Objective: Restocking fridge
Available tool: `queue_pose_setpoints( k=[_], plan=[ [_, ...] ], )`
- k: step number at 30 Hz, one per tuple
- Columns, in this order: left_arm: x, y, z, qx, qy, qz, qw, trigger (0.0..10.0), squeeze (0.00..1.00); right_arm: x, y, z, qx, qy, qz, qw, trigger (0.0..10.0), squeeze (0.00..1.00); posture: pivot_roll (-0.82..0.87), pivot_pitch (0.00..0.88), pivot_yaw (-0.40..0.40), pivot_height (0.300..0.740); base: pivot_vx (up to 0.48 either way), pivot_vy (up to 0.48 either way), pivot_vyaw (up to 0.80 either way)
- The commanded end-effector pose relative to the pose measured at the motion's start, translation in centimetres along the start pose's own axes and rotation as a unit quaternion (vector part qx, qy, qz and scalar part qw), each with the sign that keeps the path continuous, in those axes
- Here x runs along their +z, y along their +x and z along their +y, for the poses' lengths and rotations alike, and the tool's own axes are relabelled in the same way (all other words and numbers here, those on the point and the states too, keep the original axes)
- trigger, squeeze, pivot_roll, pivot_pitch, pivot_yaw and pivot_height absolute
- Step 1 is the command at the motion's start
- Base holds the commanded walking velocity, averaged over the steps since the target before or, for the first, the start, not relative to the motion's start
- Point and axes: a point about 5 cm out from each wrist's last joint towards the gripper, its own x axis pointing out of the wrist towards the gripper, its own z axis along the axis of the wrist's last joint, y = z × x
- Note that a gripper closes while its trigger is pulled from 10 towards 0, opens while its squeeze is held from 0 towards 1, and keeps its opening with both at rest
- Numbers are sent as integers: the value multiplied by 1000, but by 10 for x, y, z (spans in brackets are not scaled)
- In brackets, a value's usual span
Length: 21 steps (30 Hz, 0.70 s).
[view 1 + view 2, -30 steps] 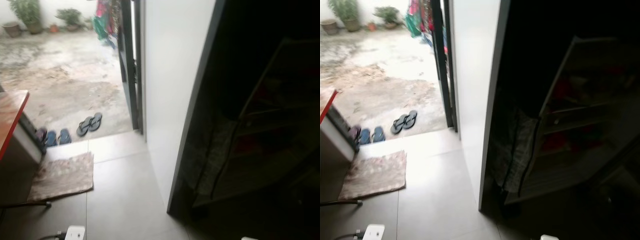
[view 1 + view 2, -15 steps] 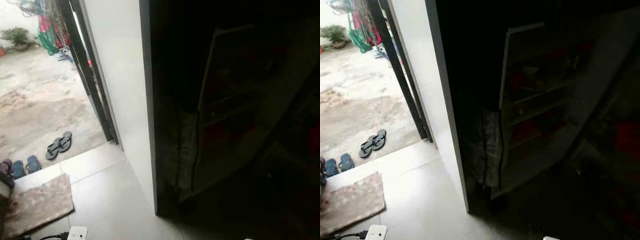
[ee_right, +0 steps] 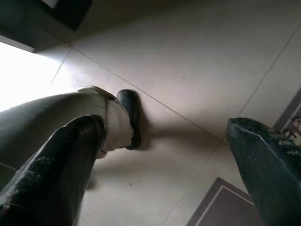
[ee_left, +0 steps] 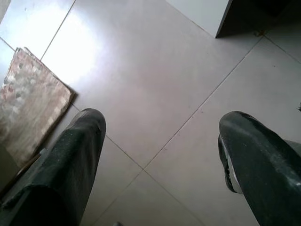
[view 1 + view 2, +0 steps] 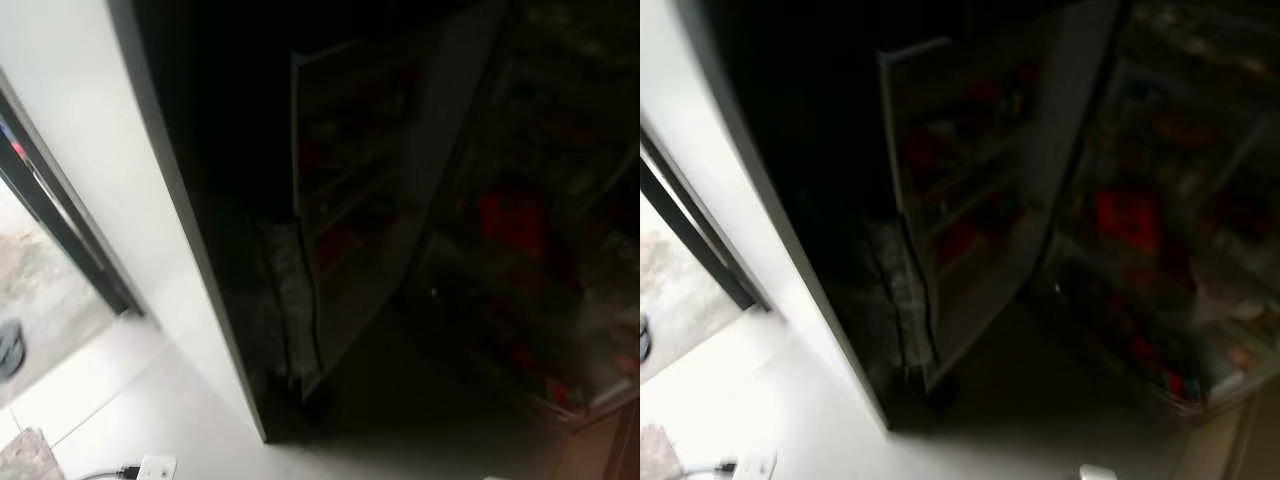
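Ahead, open fridge (image 5: 480, 200), left hand (image 4: 160, 155) floorward

Fridge (image 5: 520, 220) contents dark, blurred, unidentifiable.

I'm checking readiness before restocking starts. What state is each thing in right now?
Fridge door: swung open, its shelves stocked.
Fridge interior: exposed, dark, shelves holding items.
Left gripper: jaws open, empty, hanging over the floor tiles.
Right gripper: jaws open, empty.
Mat: lying flat.
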Motion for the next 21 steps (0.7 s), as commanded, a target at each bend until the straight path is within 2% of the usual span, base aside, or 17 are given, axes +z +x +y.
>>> queue_pose_setpoints(
  k=[1, 7, 11, 17, 21],
  plan=[
    [-13, -2, 6, 5, 11, 21, 1000, 10000, 0, 2, 1, 5, 3, 7, -9, 1000, 10000, 0, -6, 76, 24, 740, 0, 0, -756],
    [-14, -3, 7, 4, 10, 20, 1000, 10000, 0, 2, 1, 5, 7, 5, -9, 1000, 10000, 0, -3, 85, 19, 740, 0, 0, -754],
    [-16, -3, 7, 4, 9, 20, 1000, 10000, 0, 3, 1, 5, 11, 0, -12, 1000, 10000, 0, -10, 94, 20, 740, 0, 0, 0],
    [-18, -4, 8, 3, 11, 23, 1000, 10000, 0, 3, 1, 4, -1, 16, -15, 1000, 10000, 0, -17, 99, 20, 740, 0, 0, 0],
    [-18, -4, 8, 3, 12, 26, 1000, 10000, 0, 2, 0, 0, -29, 20, -19, 999, 10000, 0, -14, 100, 20, 740, 0, 0, 0]
  ],
)
